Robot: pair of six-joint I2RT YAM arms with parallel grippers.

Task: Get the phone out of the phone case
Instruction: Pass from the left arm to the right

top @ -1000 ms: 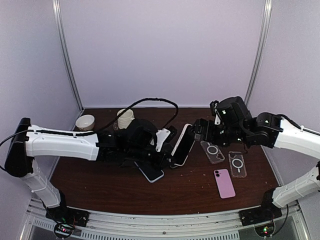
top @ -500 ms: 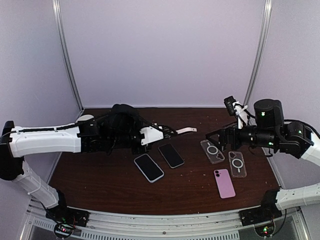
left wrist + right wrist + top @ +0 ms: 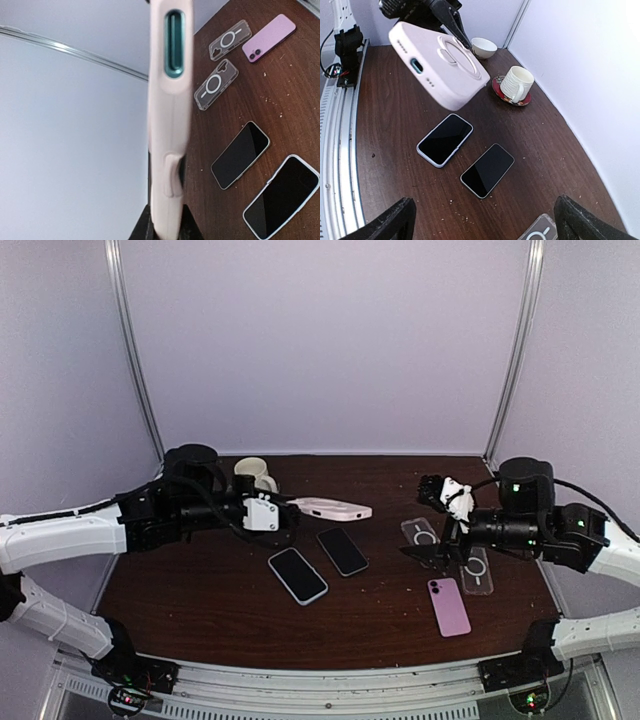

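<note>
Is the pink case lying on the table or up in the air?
Up in the air: the left gripper holds the pink case above the table.

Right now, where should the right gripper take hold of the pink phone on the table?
Probably across the long edges of the pink phone, at mid-length, from straight above: it lies flat, back up; a clear case crowds only its far end.
</note>
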